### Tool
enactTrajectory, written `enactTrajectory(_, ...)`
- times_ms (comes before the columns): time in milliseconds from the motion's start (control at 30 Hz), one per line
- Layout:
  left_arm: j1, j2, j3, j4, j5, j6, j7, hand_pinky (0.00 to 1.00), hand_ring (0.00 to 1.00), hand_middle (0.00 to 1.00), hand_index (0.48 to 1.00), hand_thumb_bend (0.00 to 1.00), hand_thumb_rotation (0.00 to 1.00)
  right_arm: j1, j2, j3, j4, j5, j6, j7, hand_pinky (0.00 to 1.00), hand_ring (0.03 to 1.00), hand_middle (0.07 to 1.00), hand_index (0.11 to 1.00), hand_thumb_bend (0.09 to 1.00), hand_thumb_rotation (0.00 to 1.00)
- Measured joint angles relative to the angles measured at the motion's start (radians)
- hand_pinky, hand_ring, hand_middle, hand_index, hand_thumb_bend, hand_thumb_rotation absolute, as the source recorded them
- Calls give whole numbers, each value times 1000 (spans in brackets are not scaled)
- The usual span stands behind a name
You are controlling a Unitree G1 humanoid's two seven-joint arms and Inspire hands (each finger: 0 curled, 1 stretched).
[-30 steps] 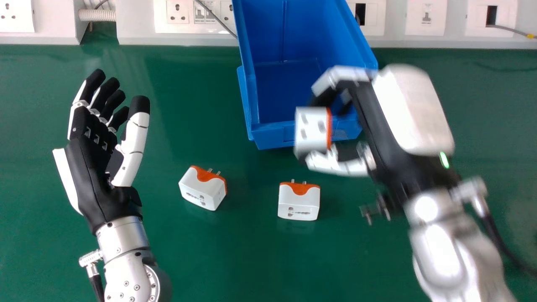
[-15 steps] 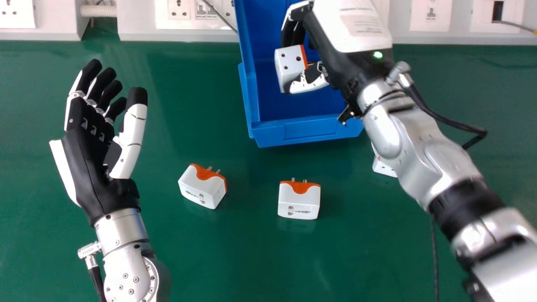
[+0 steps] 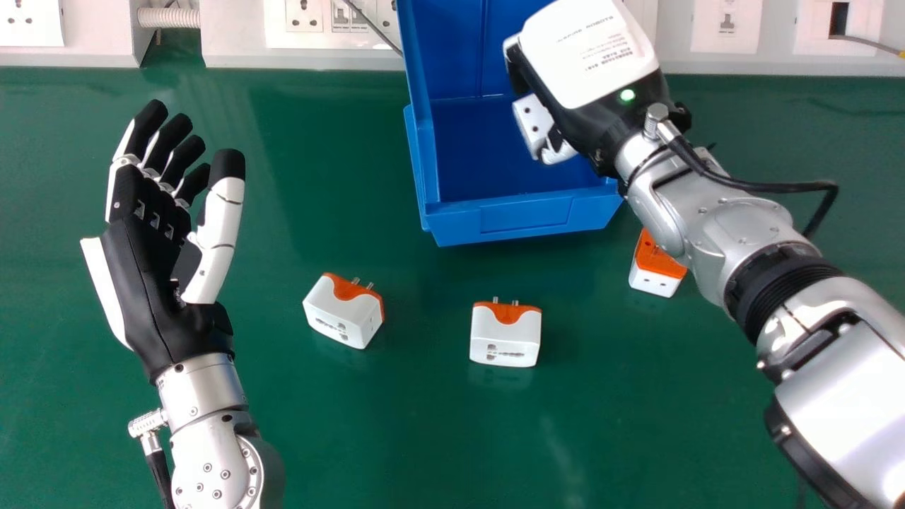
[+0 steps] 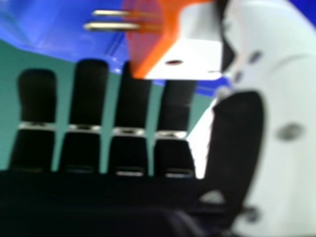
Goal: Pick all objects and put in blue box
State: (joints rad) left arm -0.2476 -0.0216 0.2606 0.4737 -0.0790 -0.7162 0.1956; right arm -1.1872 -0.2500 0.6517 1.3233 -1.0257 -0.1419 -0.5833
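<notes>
Clerk: Nearest items first, please.

Inspector: Green tabletop (image 3: 396, 438). At its left, one left hand (image 3: 152, 283), palm exposed, fingers relaxed and nearly straight, thumb well apart from them. Found holding nothing.

Clerk: Adapters on the table?

Inspector: Three, all white and orange. Nearest is the middle adapter (image 3: 503, 339), its two prongs pointing to the far side. Slightly farther, the left adapter (image 3: 339, 314), set at an angle, also two prongs. Farther again, the right adapter (image 3: 654, 272), orange face up, beside the right forearm (image 3: 735, 219) and partly hidden by it.

Clerk: Containers?

Inspector: One blue box (image 3: 527, 219), beyond the three adapters, its opening facing up. The part of its floor in view is bare.

Clerk: And above it?

Inspector: One right hand (image 3: 587, 53), back uppermost, over the box's right side. It has hold of one item, the held adapter (image 3: 532, 116), pinched between thumb and fingertips. The right hand view shows two metal prongs on that piece and the fingers only slightly bent.

Clerk: Total adapters, then?

Inspector: Four in sight: three on the table, one in the grip.

Clerk: Farthest back?

Inspector: White trunking (image 3: 233, 39) along the table's far edge, with at least four socket plates (image 3: 304, 35) and one ribbed conduit (image 3: 170, 18) at the left.
</notes>
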Motion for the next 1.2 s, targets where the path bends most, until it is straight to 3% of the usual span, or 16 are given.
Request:
enactTrajectory(133, 0, 1, 1, 8, -1, -5, -1, 769, 798, 809, 809, 680, 384, 0, -12, 41, 4, -13, 15, -47, 352, 490, 503, 503, 498, 0)
enactTrajectory(233, -2, 1, 1, 14, -1, -7, -1, 772, 801, 810, 810, 680, 385, 0, -4, 76, 4, -41, 97, -15, 356, 499, 503, 502, 497, 0)
enactTrajectory(267, -2, 1, 1, 16, -1, -8, -2, 775, 803, 812, 811, 681, 385, 0, 2, 82, 4, -43, 126, 1, 453, 600, 603, 579, 560, 31)
enactTrajectory(333, -5, 1, 1, 22, -2, -14, -7, 775, 803, 812, 811, 681, 385, 0, 11, 96, 3, -46, 173, 13, 453, 600, 603, 579, 560, 31)
enactTrajectory(367, -7, 1, 1, 23, -3, -14, -11, 777, 805, 814, 812, 681, 386, 0, 13, 101, 2, -48, 186, 12, 545, 680, 682, 656, 649, 100)
enactTrajectory(433, -11, 1, 1, 24, -7, -15, -16, 777, 805, 814, 812, 681, 386, 0, 13, 111, 1, -50, 198, 7, 545, 680, 682, 656, 649, 100)
enactTrajectory(500, -15, 1, 1, 25, -9, -16, -19, 785, 810, 818, 814, 683, 387, 0, 12, 125, 1, -52, 200, -2, 709, 795, 797, 780, 776, 218)
enactTrajectory(700, -22, 1, 2, 35, -10, -26, -20, 789, 816, 824, 817, 683, 388, 0, 8, 155, 1, -70, 219, -15, 881, 916, 917, 910, 909, 368)
enactTrajectory(967, -32, 1, 2, 60, -10, -37, -20, 791, 818, 826, 818, 683, 388, 0, 4, 173, 0, -74, 219, -17, 952, 966, 966, 964, 964, 439)
enactTrajectory(1200, -39, 1, 2, 65, -10, -38, -20, 795, 820, 827, 819, 683, 388, 0, 2, 176, -5, -73, 219, -23, 988, 992, 992, 991, 992, 482)
